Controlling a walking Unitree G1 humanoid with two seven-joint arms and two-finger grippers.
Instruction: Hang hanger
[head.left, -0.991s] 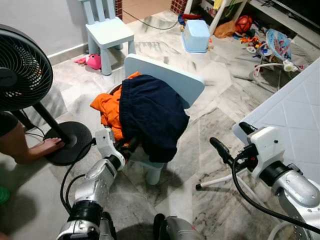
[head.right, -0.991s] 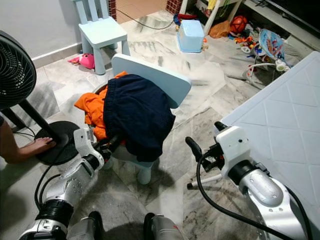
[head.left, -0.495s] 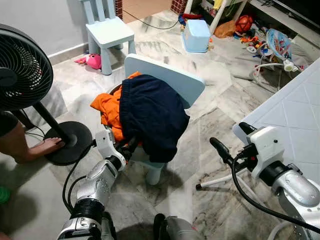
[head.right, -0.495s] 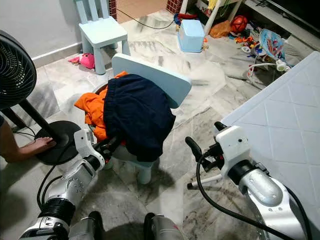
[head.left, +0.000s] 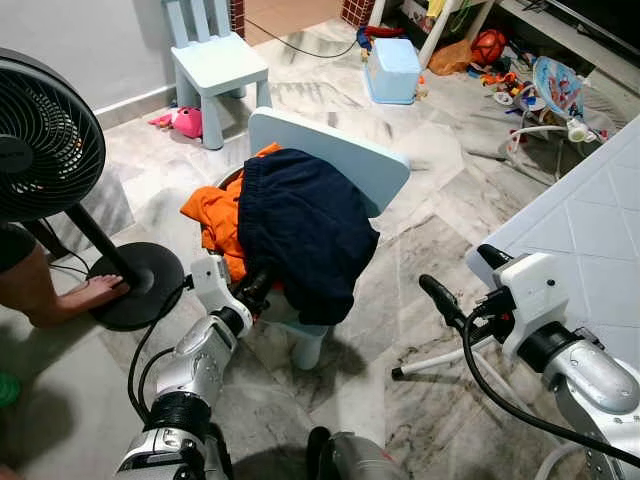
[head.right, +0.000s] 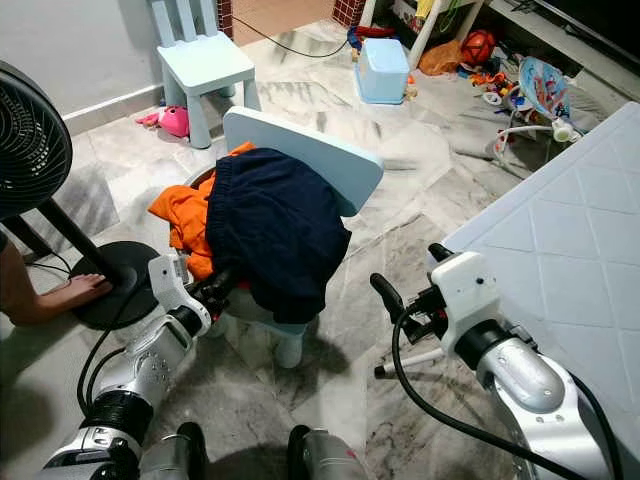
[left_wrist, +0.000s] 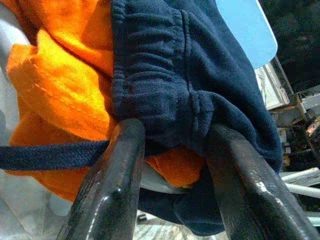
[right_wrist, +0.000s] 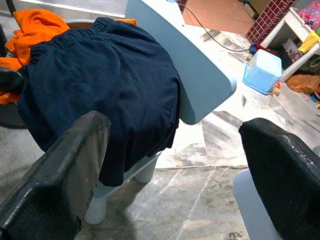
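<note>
Navy shorts (head.left: 305, 225) and an orange garment (head.left: 218, 215) lie draped over a small light-blue chair (head.left: 350, 160). My left gripper (head.left: 258, 283) is pushed in at the chair's near left side. In the left wrist view its fingers (left_wrist: 112, 180) stand open on either side of a bunched fold of the navy waistband (left_wrist: 160, 100), touching the cloth, with orange fabric (left_wrist: 60, 85) beside it. My right gripper (head.left: 465, 277) hangs open over the floor to the right of the chair, holding nothing; its wrist view looks at the shorts (right_wrist: 105, 85).
A black standing fan (head.left: 45, 140) is at the left, with a person's foot (head.left: 85, 295) on its base. Behind are a second small chair (head.left: 215, 65), a blue box (head.left: 392, 72) and toys. A white quilted panel (head.left: 590, 220) fills the right, and a white rod (head.left: 430, 365) lies on the floor.
My left gripper has edged slightly forward into the clothes on the chair. The right arm has stayed still.
</note>
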